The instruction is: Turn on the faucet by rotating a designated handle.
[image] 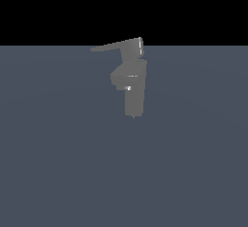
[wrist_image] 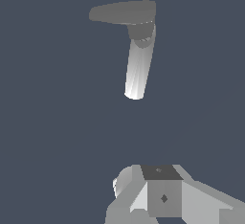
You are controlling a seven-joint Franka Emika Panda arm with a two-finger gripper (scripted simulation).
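Gripper (wrist_image: 162,196): white-grey blocky housing, cut off at frame edge, fingers hidden, opening cannot be told. Faucet (image: 133,88): matte grey angular column on slate floor, well apart from it. Handle (image: 114,46): thin tapering lever, pointing to exterior view's left

A flat, matte slate-blue counter (image: 58,172) is stretching across the whole lower part of the exterior view, meeting plain black background (image: 48,8) along a straight horizon. The same surface is filling the wrist view.
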